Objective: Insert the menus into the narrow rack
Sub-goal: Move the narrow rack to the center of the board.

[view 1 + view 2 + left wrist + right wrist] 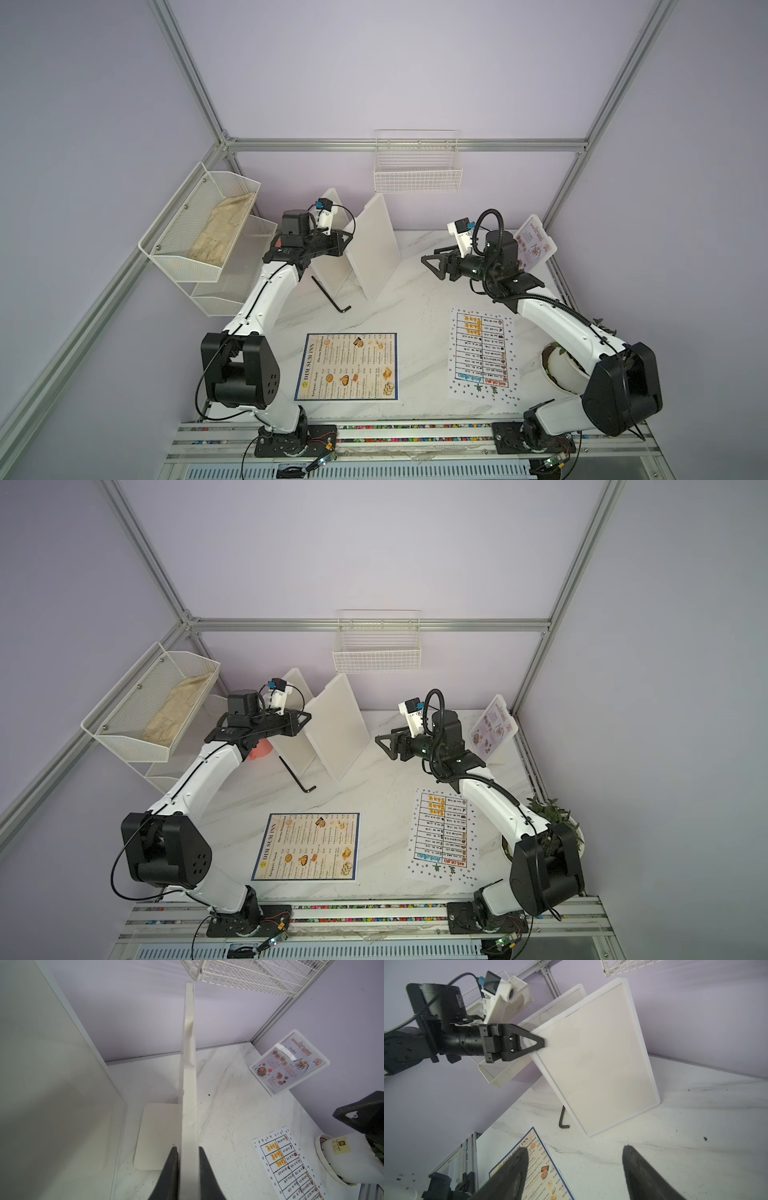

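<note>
On the worktop near my bases lie two of the menus, both flat and face up: the DIM SUM INN menu between my arms and the dotted table sheet just beside my right arm. Neither is in a rack yet. The Special Menu card stands apart in the back corner on my right, tilted against the wall, framed in white with a glossy front, so it looks already housed. Further back, the near white holder stands on edge, leaning, with a second white holder behind it; I take these slim frames to be the narrow rack. My left gripper is pinched on the near holder's thin side edge, one finger on each face. I judge that is to move it out toward the middle, before any sheet is brought to it. My right gripper hangs above the worktop with its jaws wide and nothing between them, facing the holder, free to fetch a menu. An Allen key lies by the holder's foot
</note>
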`<action>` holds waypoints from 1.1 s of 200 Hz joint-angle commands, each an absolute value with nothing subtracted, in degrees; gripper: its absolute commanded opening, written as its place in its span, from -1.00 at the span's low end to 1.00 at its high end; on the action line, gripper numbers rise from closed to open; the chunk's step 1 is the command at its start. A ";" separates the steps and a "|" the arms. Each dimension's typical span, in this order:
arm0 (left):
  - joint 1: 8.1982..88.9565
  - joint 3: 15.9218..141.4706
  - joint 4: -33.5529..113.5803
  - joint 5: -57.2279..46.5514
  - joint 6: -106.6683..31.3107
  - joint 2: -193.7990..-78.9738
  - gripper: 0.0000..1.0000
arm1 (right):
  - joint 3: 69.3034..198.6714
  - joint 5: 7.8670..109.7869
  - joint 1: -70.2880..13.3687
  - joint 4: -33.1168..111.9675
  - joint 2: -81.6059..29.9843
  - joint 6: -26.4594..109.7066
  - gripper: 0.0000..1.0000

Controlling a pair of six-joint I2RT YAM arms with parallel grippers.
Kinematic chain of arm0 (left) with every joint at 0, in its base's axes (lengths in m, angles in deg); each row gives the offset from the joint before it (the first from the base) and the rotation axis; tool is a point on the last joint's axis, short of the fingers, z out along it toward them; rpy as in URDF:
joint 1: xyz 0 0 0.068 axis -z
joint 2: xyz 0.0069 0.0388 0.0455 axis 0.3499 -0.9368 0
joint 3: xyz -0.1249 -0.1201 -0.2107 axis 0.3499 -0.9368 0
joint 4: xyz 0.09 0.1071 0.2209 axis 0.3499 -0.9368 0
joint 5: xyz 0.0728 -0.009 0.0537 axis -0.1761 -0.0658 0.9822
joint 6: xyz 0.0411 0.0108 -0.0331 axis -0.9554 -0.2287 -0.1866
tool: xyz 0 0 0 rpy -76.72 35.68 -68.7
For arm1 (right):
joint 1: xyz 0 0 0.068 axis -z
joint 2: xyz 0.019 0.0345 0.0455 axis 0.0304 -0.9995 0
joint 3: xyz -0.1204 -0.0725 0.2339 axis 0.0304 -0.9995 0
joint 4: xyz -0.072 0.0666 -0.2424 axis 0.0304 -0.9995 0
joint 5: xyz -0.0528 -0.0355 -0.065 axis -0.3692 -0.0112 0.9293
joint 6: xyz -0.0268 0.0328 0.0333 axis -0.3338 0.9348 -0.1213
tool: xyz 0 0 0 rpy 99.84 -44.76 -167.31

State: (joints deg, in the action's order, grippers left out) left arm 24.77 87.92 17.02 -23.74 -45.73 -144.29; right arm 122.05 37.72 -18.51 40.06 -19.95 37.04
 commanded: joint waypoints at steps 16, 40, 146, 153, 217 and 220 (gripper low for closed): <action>29.51 84.77 18.77 -26.91 -46.20 -139.83 -0.71 | 118.78 51.48 -18.28 40.41 -13.61 38.12 0.49; 32.07 84.64 18.69 -28.40 -45.96 -139.88 -0.71 | 118.39 51.24 -15.94 40.01 -13.01 39.73 0.49; 39.11 86.31 17.29 -26.81 -47.03 -142.51 -0.20 | 118.79 33.49 -3.97 39.77 -17.91 37.79 0.54; 39.04 86.22 17.03 -26.07 -47.05 -142.43 -0.08 | 119.09 33.27 -4.04 39.54 -18.59 36.86 0.55; 39.11 78.00 22.42 -16.45 -40.12 -137.68 0.55 | 124.21 26.68 -4.05 43.09 -29.59 32.18 0.94; 39.11 77.25 23.11 -16.20 -39.68 -137.42 0.55 | 124.59 26.29 -4.04 43.36 -30.34 32.17 0.94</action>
